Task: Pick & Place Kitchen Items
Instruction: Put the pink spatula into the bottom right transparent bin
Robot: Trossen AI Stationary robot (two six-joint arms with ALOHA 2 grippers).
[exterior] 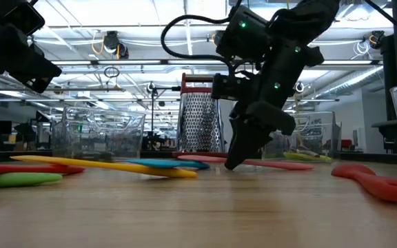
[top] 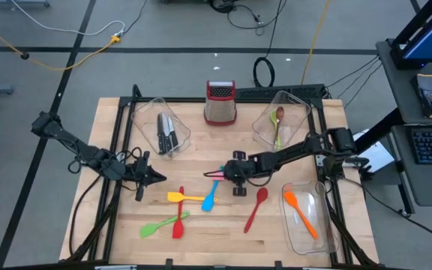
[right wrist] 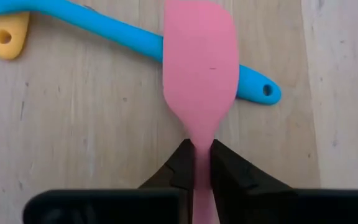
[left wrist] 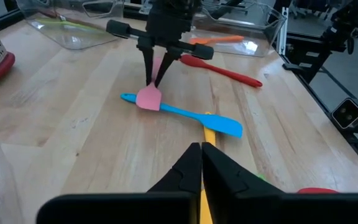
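Near the middle of the light wooden table [top: 111,225], the right gripper [right wrist: 197,163] has its two dark fingers clamped on the thin neck of a pink silicone spatula [right wrist: 201,74]. The spatula's flat blade lies across the handle of a long blue silicone spatula [right wrist: 104,28], whose hanging hole shows just past the pink blade. A yellow silicone spatula [top: 184,198] lies at about seven o'clock from the gripper, its handle end touching the blue one.

At nine o'clock from centre the left gripper [left wrist: 201,163] hovers with its fingers pressed together on nothing. Towards six o'clock lie a red plastic spoon [top: 257,208], a second, smaller red utensil [top: 178,221] and a green spatula [top: 163,224] crossing it.

At eleven o'clock a clear plastic bin [top: 145,112] holds black-handled steel knives [top: 166,133]. At one o'clock another clear bin [top: 295,105] holds a green spoon and a brown spoon [top: 277,124]. At four o'clock a third clear bin [top: 317,240] contains an orange spoon [top: 300,213]. A metal box grater with a red top [top: 220,103] stands at twelve o'clock.
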